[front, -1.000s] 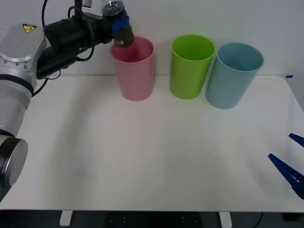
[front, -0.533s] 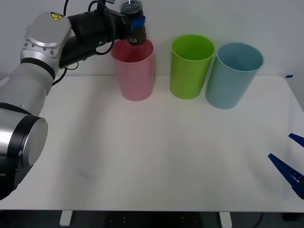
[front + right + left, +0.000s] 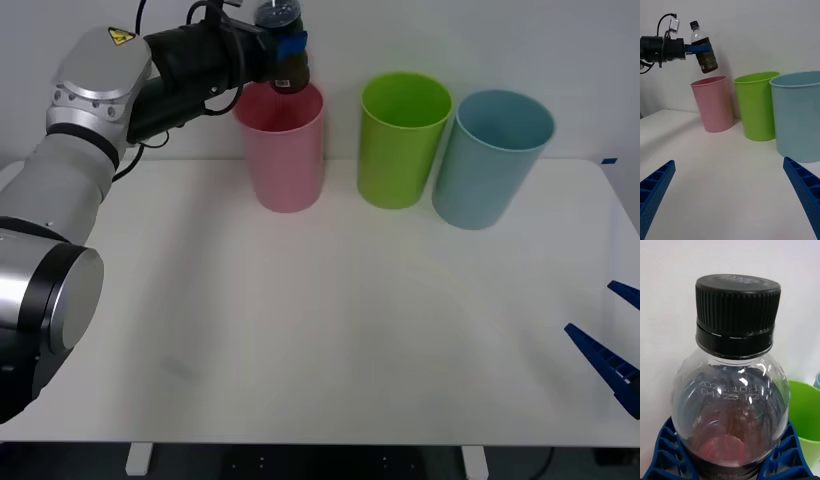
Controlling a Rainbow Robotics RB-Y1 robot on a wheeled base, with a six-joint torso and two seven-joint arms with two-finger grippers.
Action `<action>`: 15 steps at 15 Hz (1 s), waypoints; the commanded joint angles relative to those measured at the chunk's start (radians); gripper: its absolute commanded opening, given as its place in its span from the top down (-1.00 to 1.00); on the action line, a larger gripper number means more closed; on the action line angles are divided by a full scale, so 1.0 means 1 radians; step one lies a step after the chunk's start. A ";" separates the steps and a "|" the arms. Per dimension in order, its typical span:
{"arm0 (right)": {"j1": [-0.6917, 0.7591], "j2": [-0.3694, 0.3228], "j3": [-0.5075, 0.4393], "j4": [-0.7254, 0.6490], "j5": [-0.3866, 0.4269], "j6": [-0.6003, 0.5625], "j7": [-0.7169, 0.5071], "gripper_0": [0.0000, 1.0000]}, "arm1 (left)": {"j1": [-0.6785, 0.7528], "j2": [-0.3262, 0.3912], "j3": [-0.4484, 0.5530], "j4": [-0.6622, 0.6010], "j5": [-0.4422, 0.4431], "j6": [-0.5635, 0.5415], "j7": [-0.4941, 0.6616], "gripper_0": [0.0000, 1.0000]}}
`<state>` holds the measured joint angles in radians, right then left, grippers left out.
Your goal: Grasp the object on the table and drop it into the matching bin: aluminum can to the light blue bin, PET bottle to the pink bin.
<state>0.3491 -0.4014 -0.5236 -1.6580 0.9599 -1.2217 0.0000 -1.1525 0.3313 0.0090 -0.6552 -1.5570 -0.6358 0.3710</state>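
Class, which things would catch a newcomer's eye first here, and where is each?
The left pincer holds the PET bottle tilted above the pink bin. A lime-green bin and the light blue bin stand beside it along the table's far edge.

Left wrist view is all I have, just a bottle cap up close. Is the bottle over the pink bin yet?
Observer: Yes, the PET bottle hangs above the pink bin's open mouth, its base just clear of the rim.
Operator: Is it upright?
Observer: Tilted, with the cap leaning away from the lime-green bin, clamped in the left end effector.
Operator: And the other arm?
Observer: The right end effector sits open, low over the table's near right edge.
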 commanded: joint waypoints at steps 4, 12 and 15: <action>0.000 0.000 0.000 0.000 0.000 0.000 0.000 -1.00 | 0.002 0.015 0.014 -0.001 0.025 -0.021 -0.009 -1.00; 0.000 0.000 0.000 0.000 0.000 0.000 0.000 -1.00 | 0.086 0.066 0.012 -0.040 0.216 -0.113 -0.052 -1.00; 0.000 0.000 0.000 0.000 0.000 0.000 0.000 -1.00 | 0.189 0.092 0.012 -0.132 0.325 -0.127 -0.127 -1.00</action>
<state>0.3491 -0.4014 -0.5236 -1.6580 0.9599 -1.2217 0.0000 -0.9913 0.4167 0.0215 -0.7591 -1.2556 -0.7615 0.2575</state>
